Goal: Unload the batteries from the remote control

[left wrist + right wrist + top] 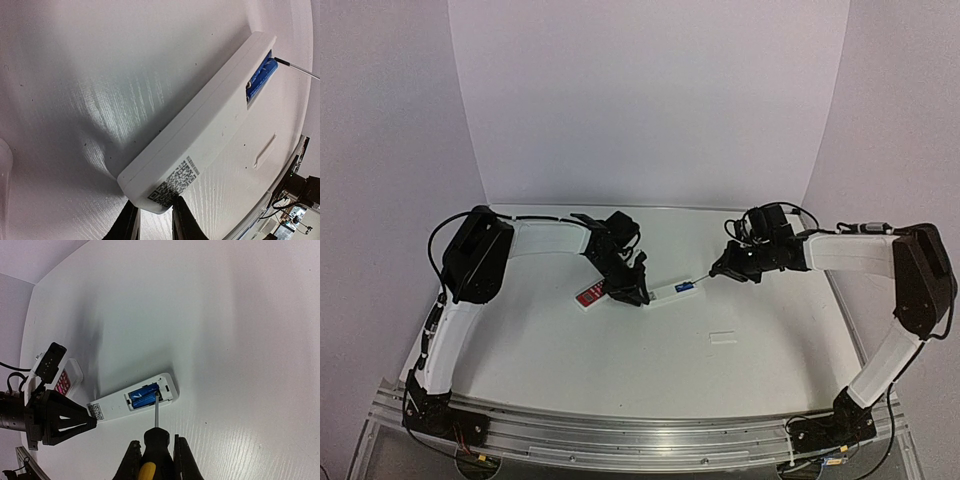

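on the table, left claw pinches the remote control, right claw clamps a screwdriver

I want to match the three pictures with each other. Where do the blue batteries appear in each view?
Top external: the batteries are a blue spot just right of the centre.
Left wrist: upper right, at the far end of the white body.
Right wrist: lower middle, a little left, in the open compartment.
Shared landmark: the remote control that holds them. The screwdriver shaft points into its compartment.
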Action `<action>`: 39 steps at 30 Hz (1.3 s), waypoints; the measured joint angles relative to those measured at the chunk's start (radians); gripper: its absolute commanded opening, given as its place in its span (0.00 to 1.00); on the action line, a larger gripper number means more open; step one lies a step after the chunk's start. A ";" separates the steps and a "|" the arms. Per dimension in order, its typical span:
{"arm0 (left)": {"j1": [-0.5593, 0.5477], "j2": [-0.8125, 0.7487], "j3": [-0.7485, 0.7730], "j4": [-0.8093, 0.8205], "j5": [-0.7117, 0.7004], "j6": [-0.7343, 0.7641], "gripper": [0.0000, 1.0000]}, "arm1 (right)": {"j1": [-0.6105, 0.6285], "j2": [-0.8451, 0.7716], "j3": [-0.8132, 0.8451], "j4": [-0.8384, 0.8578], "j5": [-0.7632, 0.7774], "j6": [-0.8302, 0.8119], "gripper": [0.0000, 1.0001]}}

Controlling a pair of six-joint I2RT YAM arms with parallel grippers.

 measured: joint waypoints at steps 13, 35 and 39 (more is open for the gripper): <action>0.000 0.004 0.003 0.005 0.001 -0.001 0.20 | -0.011 0.002 0.000 -0.018 -0.038 -0.022 0.00; 0.000 0.009 0.009 0.016 0.001 0.000 0.19 | 0.065 -0.114 -0.019 -0.017 -0.386 -0.100 0.00; 0.000 0.009 0.009 0.023 0.000 0.001 0.20 | 0.059 -0.118 -0.019 -0.060 -0.288 -0.086 0.00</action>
